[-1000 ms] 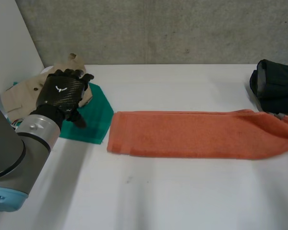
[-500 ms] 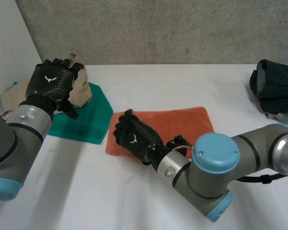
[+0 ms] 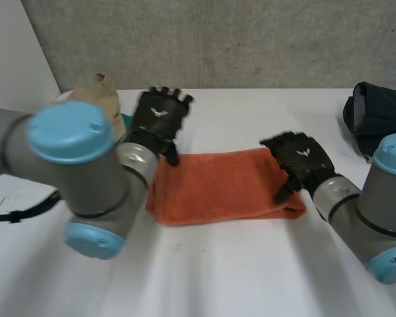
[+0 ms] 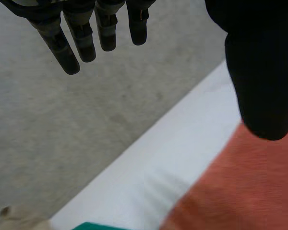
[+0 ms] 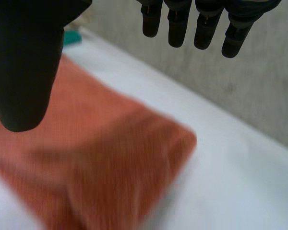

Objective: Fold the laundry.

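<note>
An orange towel [image 3: 218, 188] lies folded in the middle of the white table [image 3: 224, 271]. My left hand [image 3: 160, 117] hovers over the towel's far left corner, fingers straight and holding nothing. In the left wrist view the towel [image 4: 245, 191] lies below the thumb [image 4: 259, 72]. My right hand [image 3: 300, 158] is at the towel's right edge, open, with its thumb pointing down toward the cloth. The right wrist view has the towel [image 5: 96, 158] under the thumb; the spread fingers [image 5: 175, 28] do not touch it.
A dark folded garment [image 3: 377, 119] sits at the table's far right. A beige garment [image 3: 99, 98] lies on a green piece [image 3: 126, 121] at the far left, behind my left arm. A grey wall [image 3: 218, 39] backs the table.
The long towel has been folded in half, its right end brought over to the left. My right hand let go and drew back right. My left hand swung from the beige garment to the towel.
</note>
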`<state>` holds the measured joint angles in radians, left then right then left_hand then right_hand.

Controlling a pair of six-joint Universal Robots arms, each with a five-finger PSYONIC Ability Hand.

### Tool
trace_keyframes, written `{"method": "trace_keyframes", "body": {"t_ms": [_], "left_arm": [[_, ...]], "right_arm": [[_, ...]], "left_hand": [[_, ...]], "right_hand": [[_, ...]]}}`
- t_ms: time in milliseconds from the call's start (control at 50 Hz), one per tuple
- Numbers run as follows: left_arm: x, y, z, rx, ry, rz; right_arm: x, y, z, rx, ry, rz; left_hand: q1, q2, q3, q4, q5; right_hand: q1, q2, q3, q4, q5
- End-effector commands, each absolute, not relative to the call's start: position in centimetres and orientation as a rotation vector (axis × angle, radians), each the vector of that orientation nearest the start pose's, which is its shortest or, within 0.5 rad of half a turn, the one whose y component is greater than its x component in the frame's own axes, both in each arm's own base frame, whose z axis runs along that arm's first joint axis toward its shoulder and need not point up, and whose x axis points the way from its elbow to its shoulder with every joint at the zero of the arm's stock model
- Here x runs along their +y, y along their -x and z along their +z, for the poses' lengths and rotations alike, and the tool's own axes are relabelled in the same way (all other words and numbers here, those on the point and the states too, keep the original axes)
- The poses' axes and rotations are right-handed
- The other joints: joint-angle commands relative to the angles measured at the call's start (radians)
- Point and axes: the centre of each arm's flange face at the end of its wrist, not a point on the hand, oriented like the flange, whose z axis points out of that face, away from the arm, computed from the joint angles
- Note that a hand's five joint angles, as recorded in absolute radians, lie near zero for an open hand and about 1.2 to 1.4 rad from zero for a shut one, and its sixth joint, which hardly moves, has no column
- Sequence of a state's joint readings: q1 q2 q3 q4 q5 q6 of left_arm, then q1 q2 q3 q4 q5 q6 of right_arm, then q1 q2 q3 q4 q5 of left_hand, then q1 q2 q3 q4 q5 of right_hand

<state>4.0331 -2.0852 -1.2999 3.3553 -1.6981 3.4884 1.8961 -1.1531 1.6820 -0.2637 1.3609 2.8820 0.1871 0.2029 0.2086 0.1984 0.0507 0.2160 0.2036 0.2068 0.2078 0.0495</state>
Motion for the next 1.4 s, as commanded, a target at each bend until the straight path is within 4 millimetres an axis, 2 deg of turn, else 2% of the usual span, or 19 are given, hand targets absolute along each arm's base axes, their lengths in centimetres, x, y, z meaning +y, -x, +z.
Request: {"method": "trace_keyframes", "body": {"t_ms": [20, 100, 180, 260, 340, 420, 480, 520, 560, 620, 640, 700, 760, 840, 900, 1040, 1200, 1340, 1400], "left_arm": [[-24.2, 37.8, 20.8, 2.175, -1.086, -2.167], [-24.2, 37.6, 20.8, 2.227, -1.081, -2.106], [-24.7, 36.8, 21.2, 2.276, -1.033, -2.084], [-25.2, 35.6, 22.3, 2.299, -0.958, -2.104], [-25.9, 33.6, 23.8, 2.299, -0.872, -2.123], [-26.7, 30.9, 25.1, 2.292, -0.766, -2.125], [-27.3, 29.3, 25.5, 2.286, -0.71, -2.108], [-27.7, 28.3, 25.5, 2.289, -0.673, -2.092], [-28.1, 27.5, 25.3, 2.295, -0.648, -2.072], [-28.3, 27.0, 25.1, 2.306, -0.626, -2.054], [-28.4, 26.9, 25.0, 2.308, -0.62, -2.049], [-28.7, 26.8, 24.8, 2.316, -0.601, -2.048], [-29.2, 27.0, 25.1, 2.318, -0.585, -2.077], [-29.8, 28.3, 25.9, 2.325, -0.588, -2.15], [-29.5, 30.1, 25.9, 2.377, -0.63, -2.184], [-27.6, 33.6, 23.9, 2.601, -0.722, -2.086], [-25.1, 37.2, 18.5, 2.81, -0.839, -1.825], [-27.2, 35.2, 15.3, 2.652, -0.686, -1.621], [-27.6, 34.6, 15.0, 2.589, -0.706, -1.573]], "right_arm": [[-29.3, -23.7, 13.9, 2.264, 0.973, -1.78], [-30.1, -23.4, 12.8, 2.281, 0.948, -1.774], [-30.9, -23.1, 12.6, 2.294, 0.905, -1.778], [-31.7, -22.9, 13.5, 2.3, 0.893, -1.87], [-32.0, -24.2, 16.7, 2.189, 1.015, -2.094], [-28.9, -29.5, 19.8, 1.863, 1.317, -2.258], [-26.5, -32.9, 20.1, 1.643, 1.465, -2.272], [-22.3, -36.9, 18.8, 1.367, 1.628, -2.178], [-19.4, -39.0, 16.9, 1.228, 1.701, -2.052], [-18.1, -40.3, 14.3, 1.215, 1.75, -1.922], [-18.2, -40.3, 13.9, 1.245, 1.754, -1.9], [-19.5, -40.1, 14.2, 1.421, 1.682, -1.852], [-21.1, -39.3, 15.4, 1.581, 1.495, -1.811], [-26.3, -36.5, 21.1, 1.722, 0.922, -1.828], [-27.8, -35.1, 22.7, 1.766, 0.684, -1.741], [-29.4, -34.7, 20.2, 1.926, 0.701, -1.58], [-31.5, -34.2, 15.2, 2.176, 0.786, -1.354], [-32.1, -34.1, 12.6, 2.268, 0.864, -1.285], [-32.5, -33.7, 12.6, 2.286, 0.909, -1.316]], "left_hand": [[-0.013, -0.028, -0.034, -0.024, -0.051], [-0.013, -0.028, -0.034, -0.024, -0.051], [-0.013, -0.028, -0.034, -0.024, -0.051], [-0.013, -0.028, -0.034, -0.024, -0.051], [-0.013, -0.028, -0.034, -0.024, -0.051], [-0.013, -0.028, -0.034, -0.024, -0.051], [-0.013, -0.028, -0.034, -0.024, -0.051], [-0.013, -0.028, -0.034, -0.024, -0.051], [-0.013, -0.028, -0.034, -0.024, -0.051], [-0.013, -0.028, -0.034, -0.024, -0.051], [-0.013, -0.028, -0.034, -0.024, -0.051], [-0.013, -0.028, -0.034, -0.024, -0.051], [-0.013, -0.028, -0.034, -0.024, -0.051], [-0.013, -0.028, -0.034, -0.024, -0.051], [-0.013, -0.028, -0.034, -0.024, -0.051], [-0.013, -0.028, -0.034, -0.024, -0.051], [-0.013, -0.028, -0.034, -0.024, -0.051], [-0.013, -0.028, -0.034, -0.024, -0.051], [-0.013, -0.028, -0.034, -0.024, -0.051]], "right_hand": [[0.049, 0.062, 0.059, 0.058, 0.041], [0.266, 0.279, 0.275, 0.274, 0.258], [1.178, 1.19, 1.187, 1.186, 1.17], [1.18, 1.193, 1.189, 1.188, 1.172], [1.18, 1.193, 1.189, 1.188, 1.172], [1.18, 1.193, 1.189, 1.188, 1.172], [1.18, 1.193, 1.189, 1.188, 1.172], [1.18, 1.193, 1.189, 1.188, 1.172], [1.18, 1.193, 1.189, 1.188, 1.172], [1.18, 1.193, 1.189, 1.188, 1.172], [0.976, 0.989, 0.986, 0.985, 0.968], [-0.041, -0.029, -0.032, -0.033, -0.05], [-0.041, -0.029, -0.032, -0.033, -0.05], [-0.041, -0.029, -0.032, -0.033, -0.05], [-0.041, -0.029, -0.032, -0.033, -0.05], [-0.041, -0.029, -0.032, -0.033, -0.05], [-0.041, -0.029, -0.032, -0.033, -0.05], [-0.041, -0.029, -0.032, -0.033, -0.05], [-0.041, -0.029, -0.032, -0.033, -0.05]]}}
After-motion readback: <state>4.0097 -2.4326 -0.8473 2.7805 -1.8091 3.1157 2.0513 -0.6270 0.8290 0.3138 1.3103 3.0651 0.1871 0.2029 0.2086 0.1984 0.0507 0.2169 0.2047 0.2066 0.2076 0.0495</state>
